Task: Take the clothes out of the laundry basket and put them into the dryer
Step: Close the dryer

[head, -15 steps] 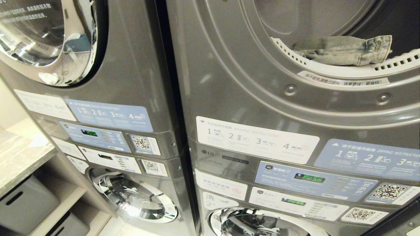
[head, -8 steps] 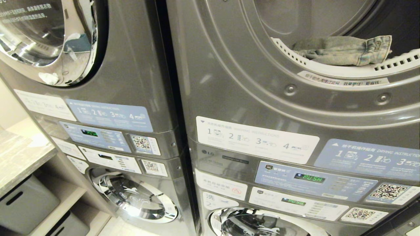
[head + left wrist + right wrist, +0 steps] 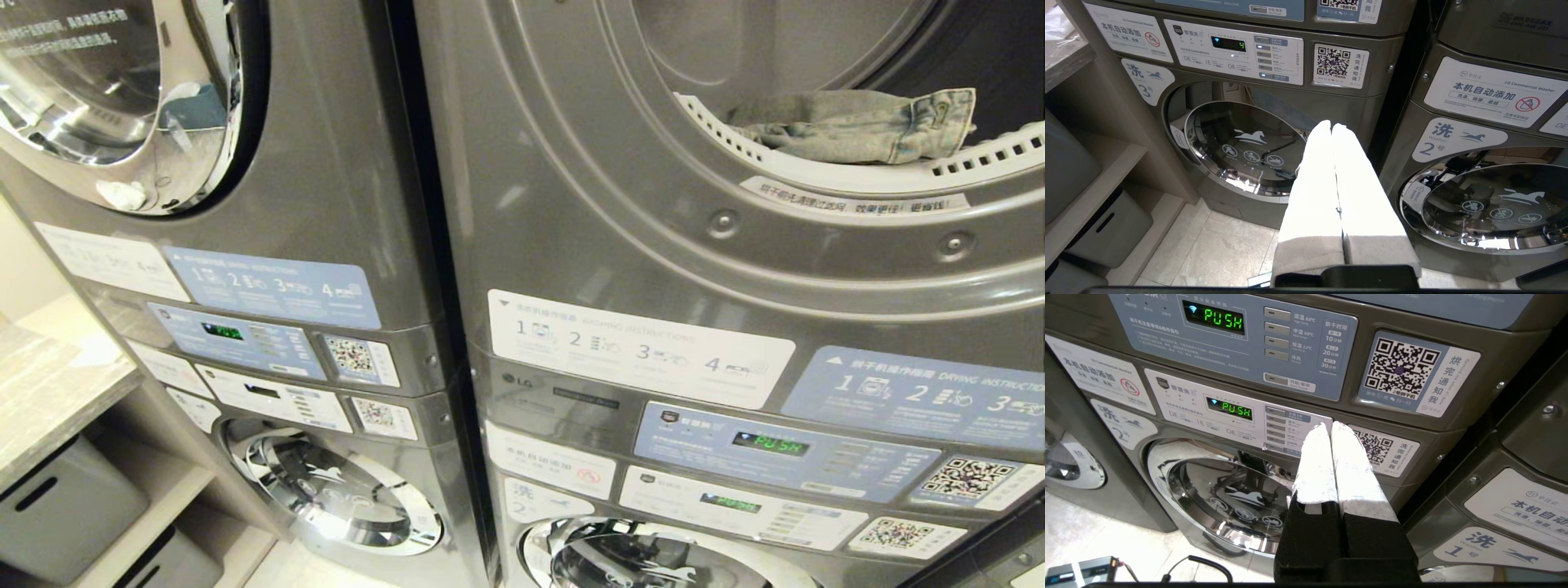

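Already a denim garment (image 3: pixel 857 124) is lying in the open dryer (image 3: pixel 735 204).
Left gripper (image 3: pixel 1331 126) and right gripper (image 3: pixel 1329 426) are hanging pressed together, empty; basket unseen.

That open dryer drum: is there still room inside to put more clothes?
Yes. The dryer holds only a denim garment lying at the front of its opening, by the white perforated rim. The drum behind and above it looks bare.

The dryer (image 3: pixel 620 188) drum rim carries a crumpled denim garment (image 3: pixel 857 124). Tiled floor (image 3: pixel 1216 253) carries the machines.
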